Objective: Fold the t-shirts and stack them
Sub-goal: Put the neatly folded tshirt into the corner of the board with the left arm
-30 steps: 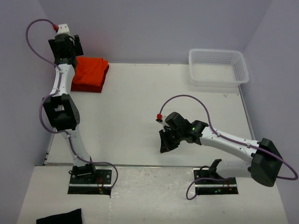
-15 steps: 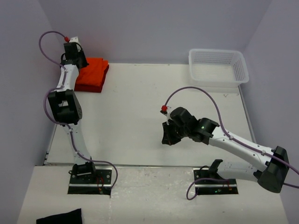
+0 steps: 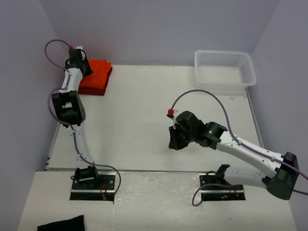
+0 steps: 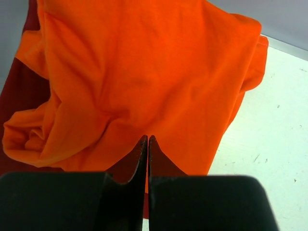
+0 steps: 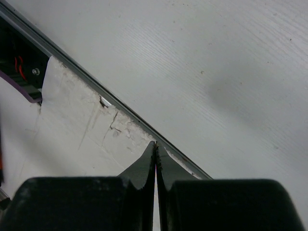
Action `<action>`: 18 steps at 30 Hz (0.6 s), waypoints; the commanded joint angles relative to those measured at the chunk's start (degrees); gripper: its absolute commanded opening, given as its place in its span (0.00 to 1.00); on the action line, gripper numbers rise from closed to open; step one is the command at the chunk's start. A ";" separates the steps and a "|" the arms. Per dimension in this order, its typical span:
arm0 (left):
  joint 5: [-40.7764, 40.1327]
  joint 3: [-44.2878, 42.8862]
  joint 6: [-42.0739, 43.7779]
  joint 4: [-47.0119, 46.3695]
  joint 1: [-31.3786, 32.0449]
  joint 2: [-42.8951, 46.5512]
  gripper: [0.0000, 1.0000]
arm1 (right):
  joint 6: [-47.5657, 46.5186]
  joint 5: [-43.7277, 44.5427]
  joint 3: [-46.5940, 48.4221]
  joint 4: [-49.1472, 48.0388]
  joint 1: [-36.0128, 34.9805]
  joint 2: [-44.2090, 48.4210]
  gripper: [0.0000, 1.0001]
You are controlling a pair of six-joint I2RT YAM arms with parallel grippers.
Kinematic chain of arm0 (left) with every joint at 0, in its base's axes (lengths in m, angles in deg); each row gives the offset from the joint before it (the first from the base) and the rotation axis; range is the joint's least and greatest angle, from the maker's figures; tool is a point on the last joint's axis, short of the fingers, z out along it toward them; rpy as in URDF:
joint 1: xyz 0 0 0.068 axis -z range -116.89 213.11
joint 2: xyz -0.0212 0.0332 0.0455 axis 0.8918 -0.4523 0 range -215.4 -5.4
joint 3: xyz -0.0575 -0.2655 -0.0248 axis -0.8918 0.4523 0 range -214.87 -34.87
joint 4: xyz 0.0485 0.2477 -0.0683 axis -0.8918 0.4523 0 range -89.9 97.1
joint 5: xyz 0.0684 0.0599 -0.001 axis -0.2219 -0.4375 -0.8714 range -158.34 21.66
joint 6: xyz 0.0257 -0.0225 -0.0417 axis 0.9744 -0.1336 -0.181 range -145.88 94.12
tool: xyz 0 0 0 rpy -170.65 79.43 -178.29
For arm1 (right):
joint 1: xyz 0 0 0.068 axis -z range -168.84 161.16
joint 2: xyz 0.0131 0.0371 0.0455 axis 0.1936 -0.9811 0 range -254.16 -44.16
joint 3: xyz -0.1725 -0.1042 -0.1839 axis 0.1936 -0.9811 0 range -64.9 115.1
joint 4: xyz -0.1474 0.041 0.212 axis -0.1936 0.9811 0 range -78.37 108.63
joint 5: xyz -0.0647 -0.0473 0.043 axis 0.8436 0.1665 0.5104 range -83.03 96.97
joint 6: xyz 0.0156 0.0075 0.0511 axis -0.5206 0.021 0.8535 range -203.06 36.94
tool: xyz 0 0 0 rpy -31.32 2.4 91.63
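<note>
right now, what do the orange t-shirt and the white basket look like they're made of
Orange t-shirt: soft matte fabric, probably cotton knit; it creases and bunches in loose folds.
White basket: looks like rigid moulded plastic, judging by its even open-mesh walls and firm rim; too small to tell the finish.

Top external: high and behind both arm bases, tilted down over the whole table, far off. Left wrist: close, looking down past left gripper onto orange t-shirt, seen far-left from overhead. Right wrist: close, past right gripper toward table's near edge, shared with overhead.
</note>
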 commanded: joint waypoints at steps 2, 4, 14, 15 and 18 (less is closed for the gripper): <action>-0.77 -1.28 -0.54 -1.94 -1.82 -0.35 0.00 | -0.67 1.33 -0.10 0.24 -0.29 1.03 0.00; -0.77 -1.37 -0.54 -1.94 -2.44 -0.87 0.00 | -0.58 1.24 0.16 0.59 -0.20 1.21 0.00; -6.13 -5.59 1.13 -1.94 -4.72 -4.39 0.00 | 0.30 0.89 -0.63 1.65 -0.11 2.26 0.00; -6.57 -6.11 1.22 -1.94 -4.81 -4.74 0.00 | 0.47 0.98 -0.89 1.65 -0.11 2.26 0.00; -9.29 -7.00 1.66 -3.51 -5.16 -5.27 0.00 | 0.65 1.15 -0.98 1.73 -0.02 2.09 0.00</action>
